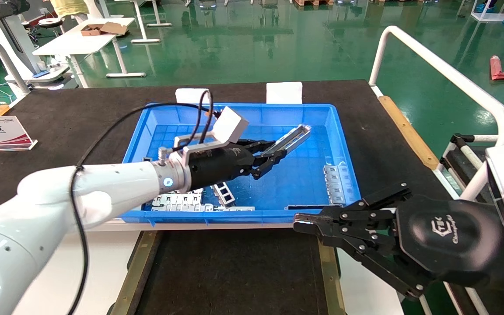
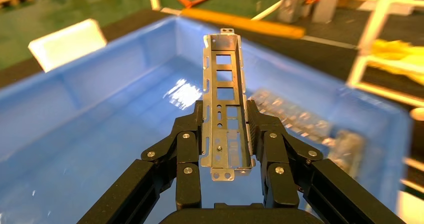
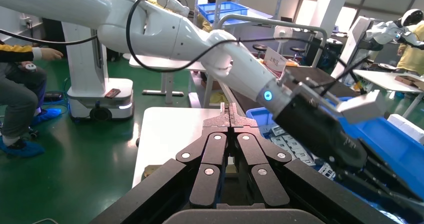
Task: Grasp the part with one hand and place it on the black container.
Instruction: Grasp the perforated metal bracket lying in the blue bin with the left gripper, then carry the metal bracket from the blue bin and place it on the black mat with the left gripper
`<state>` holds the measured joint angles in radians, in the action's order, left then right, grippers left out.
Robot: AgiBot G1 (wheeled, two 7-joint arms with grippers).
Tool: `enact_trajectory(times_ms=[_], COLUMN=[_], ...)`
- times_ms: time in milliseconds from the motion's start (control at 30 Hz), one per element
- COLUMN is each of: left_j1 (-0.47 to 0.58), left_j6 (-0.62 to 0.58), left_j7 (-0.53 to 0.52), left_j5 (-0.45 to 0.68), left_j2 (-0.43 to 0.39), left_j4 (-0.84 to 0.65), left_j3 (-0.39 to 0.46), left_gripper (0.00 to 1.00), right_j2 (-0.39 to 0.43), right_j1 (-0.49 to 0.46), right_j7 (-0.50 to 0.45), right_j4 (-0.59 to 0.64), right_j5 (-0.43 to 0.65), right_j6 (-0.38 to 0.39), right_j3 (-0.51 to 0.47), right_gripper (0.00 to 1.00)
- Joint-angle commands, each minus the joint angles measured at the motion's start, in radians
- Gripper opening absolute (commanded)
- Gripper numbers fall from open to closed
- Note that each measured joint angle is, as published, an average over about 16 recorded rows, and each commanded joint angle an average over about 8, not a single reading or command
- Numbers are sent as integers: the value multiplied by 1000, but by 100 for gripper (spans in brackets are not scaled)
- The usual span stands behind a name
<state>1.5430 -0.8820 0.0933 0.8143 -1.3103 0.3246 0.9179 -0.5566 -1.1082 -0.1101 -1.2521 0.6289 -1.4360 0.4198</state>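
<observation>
glossy white arms, black cable, blue-lit wrist ring, black screw-studded left hand.

Left tool clamping part above blue bin.
</observation>
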Motion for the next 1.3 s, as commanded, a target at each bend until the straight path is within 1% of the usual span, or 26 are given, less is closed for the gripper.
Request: enact_trajectory(times_ms=[33,200,333,500,667,767,867,1067,1167,1300], left_j1=[11,8,-14,-66,-148,-213,-289,-451,-523,-599], left_j6=[-46,-160,-221,-266,-268,-242,-190,-30,52,137], left_j7=[14,25,19,4,-31,-58,-86,-154,-184,-211], left_j5=[-13,-39,-56,-73,-97,-114,-128,-149,-152,-154], left_j2=[10,67,119,197,294,358,421,525,556,572], left_j4=[-3,30,83,191,356,485,627,882,964,1009], left_j3=[-6,-19,-26,-31,-38,-42,-45,-36,-24,-6], left_gripper=[0,0,0,0,0,0,0,0,0,0], right_j2=[0,0,0,0,0,0,0,0,0,0], right_j1=[0,0,0,0,0,0,0,0,0,0], right_j7=[0,0,0,0,0,0,0,0,0,0], right_j4=[0,0,0,0,0,0,0,0,0,0], right_j5=[0,0,0,0,0,0,0,0,0,0], right_j6=[0,0,0,0,0,0,0,0,0,0], right_j3=[0,0,0,0,0,0,0,0,0,0], right_gripper=[0,0,0,0,0,0,0,0,0,0])
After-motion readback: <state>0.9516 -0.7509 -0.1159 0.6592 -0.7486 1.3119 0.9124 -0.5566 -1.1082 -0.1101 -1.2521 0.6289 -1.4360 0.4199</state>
